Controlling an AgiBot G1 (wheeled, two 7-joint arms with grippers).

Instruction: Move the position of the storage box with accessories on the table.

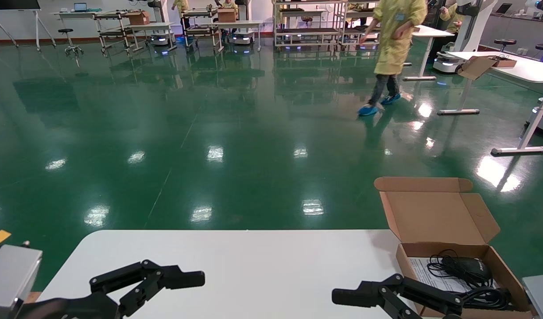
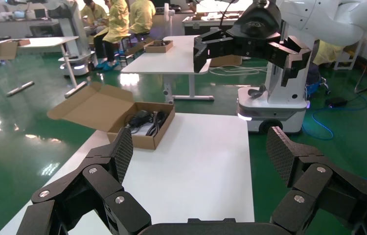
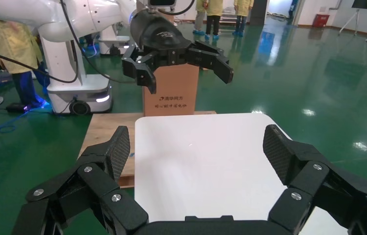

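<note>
One open storage box (image 1: 435, 217) with accessories (image 1: 464, 272)

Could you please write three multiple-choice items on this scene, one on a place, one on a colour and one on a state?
1. Where on the table does the box sit?
A. at its right end
B. at its left end
C. in its middle

2. What colour is the mouse in the box?
A. white
B. black
C. red

3. How is the box's lid?
A. taped shut
C. torn off and lying on the floor
B. open, standing up behind the box

Key: 1 A, the head view shows the box beside the right gripper, far from the left gripper. 2 B, it lies black on a white leaflet beside a black cable. 3 B, the flap stands raised at the far side.
</note>
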